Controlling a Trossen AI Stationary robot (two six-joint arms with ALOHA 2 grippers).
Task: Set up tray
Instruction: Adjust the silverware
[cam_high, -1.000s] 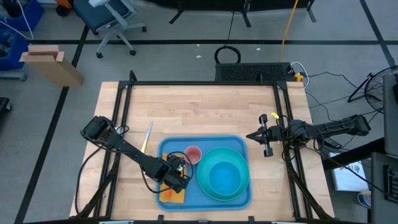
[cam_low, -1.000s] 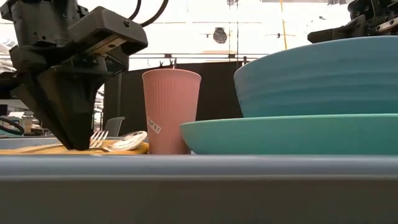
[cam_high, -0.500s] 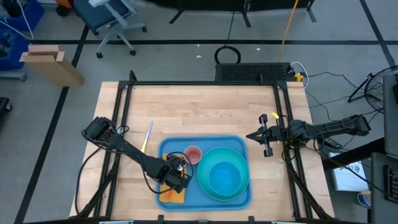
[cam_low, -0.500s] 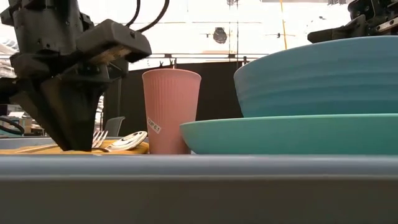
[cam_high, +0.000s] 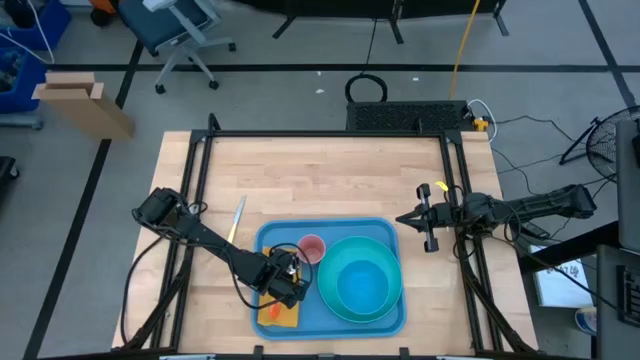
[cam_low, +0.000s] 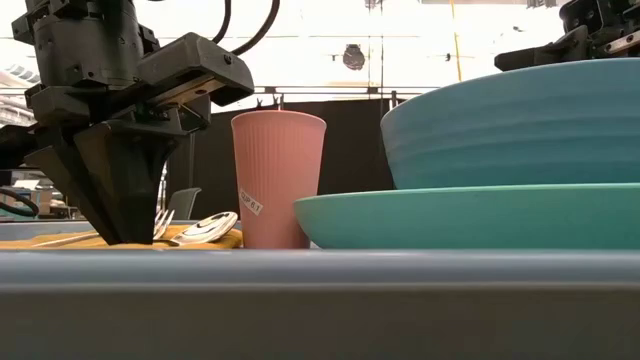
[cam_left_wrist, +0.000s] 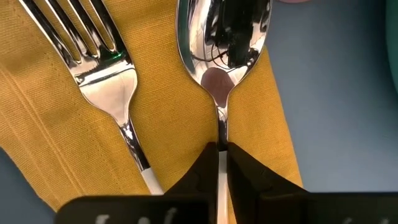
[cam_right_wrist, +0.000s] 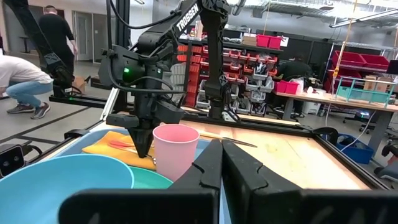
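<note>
The blue tray (cam_high: 385, 322) lies at the table's near middle, its rim (cam_low: 320, 300) filling the low view's foreground. On it stand a turquoise plate (cam_low: 470, 215) with a bowl (cam_high: 358, 280) in it and a pink cup (cam_high: 311, 247). A yellow napkin (cam_left_wrist: 56, 124) lies at the tray's left end with a fork (cam_left_wrist: 106, 74) and a spoon (cam_left_wrist: 224, 43) on it. My left gripper (cam_high: 283, 290) points down over the napkin, shut on the spoon. My right gripper (cam_high: 402, 218) waits shut at the table's right edge. My left gripper pinches the spoon's handle (cam_left_wrist: 221, 134) just behind its bowl, between the two fingertips (cam_left_wrist: 245, 165). It comes from above, pointing down (cam_low: 125, 238), with the handle running back between the fingers. The spoon lies flat on the napkin beside the fork.
A knife (cam_high: 237, 218) lies on the bare wood left of the tray's far left corner. The table's far half is bare wood. A black frame runs along the table's edges. People (cam_right_wrist: 28, 74) move in the room beyond.
My left gripper has rocked and shifted slightly toward the pink cup while staying low over the napkin, shut on the spoon. The spoon and fork remain on the napkin.
</note>
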